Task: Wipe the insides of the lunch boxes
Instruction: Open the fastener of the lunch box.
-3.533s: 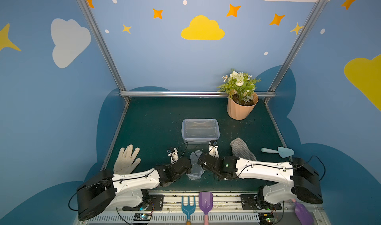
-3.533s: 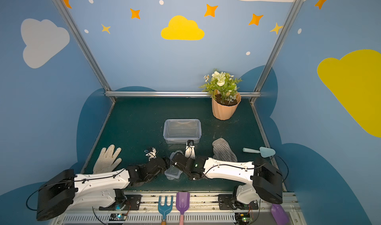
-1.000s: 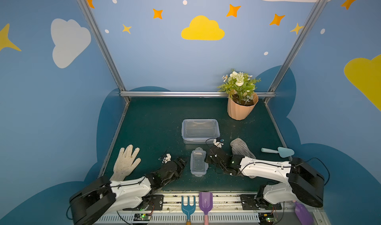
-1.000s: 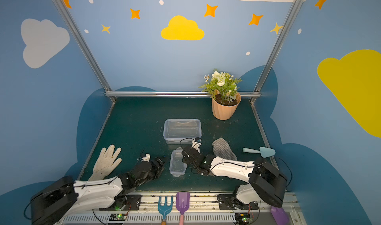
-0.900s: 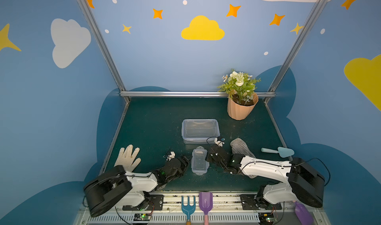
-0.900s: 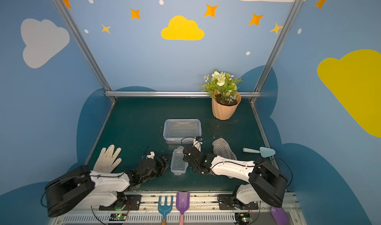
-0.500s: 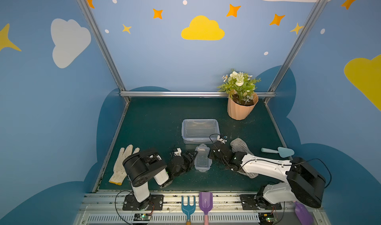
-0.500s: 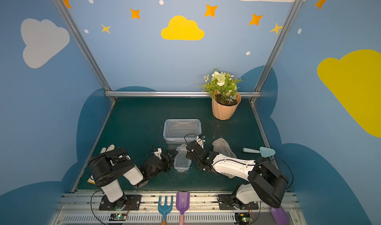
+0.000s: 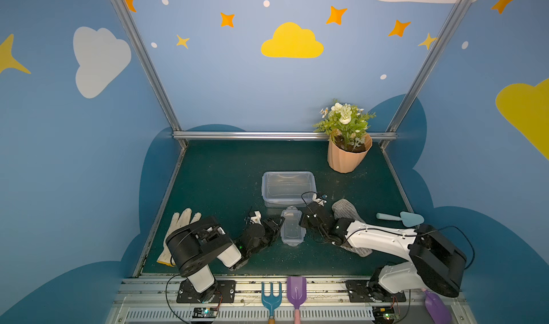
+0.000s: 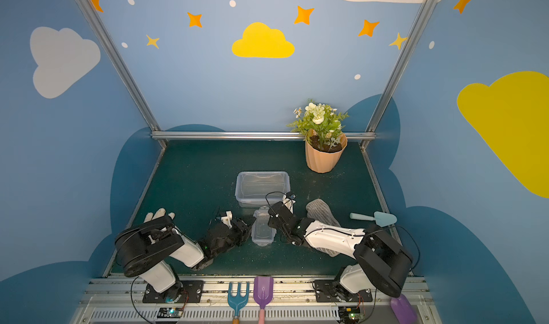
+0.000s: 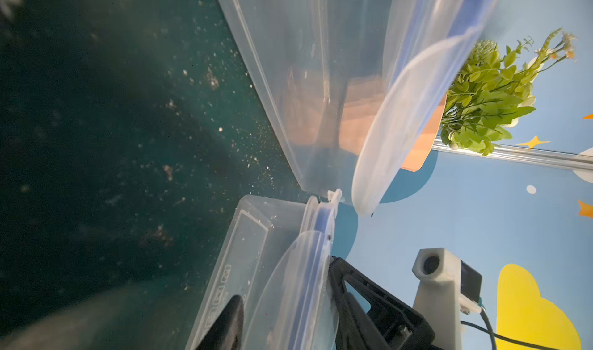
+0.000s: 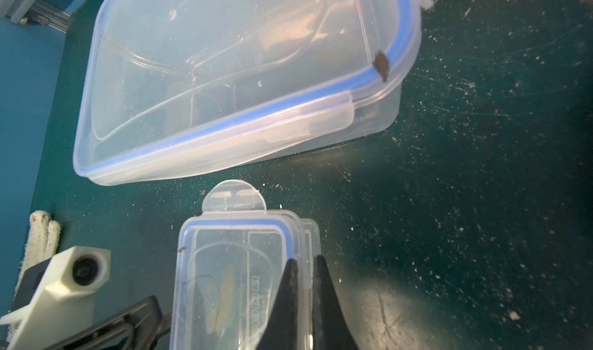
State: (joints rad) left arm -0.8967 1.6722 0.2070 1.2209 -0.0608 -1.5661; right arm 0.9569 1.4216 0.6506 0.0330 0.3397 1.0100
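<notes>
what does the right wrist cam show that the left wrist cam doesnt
Only the right wrist view: the large lunch box with its blue-trimmed lid seen from above, fingertips of a white glove, and both fingers of the right gripper closed on the edge of the small lunch box.
Only the left wrist view: the potted plant, partly through the large box's clear wall, and a yellow wall cloud.
Both: the two lidded boxes close together on the speckled green table.

A wrist view's edge crops the small lunch box (image 11: 250, 245).
</notes>
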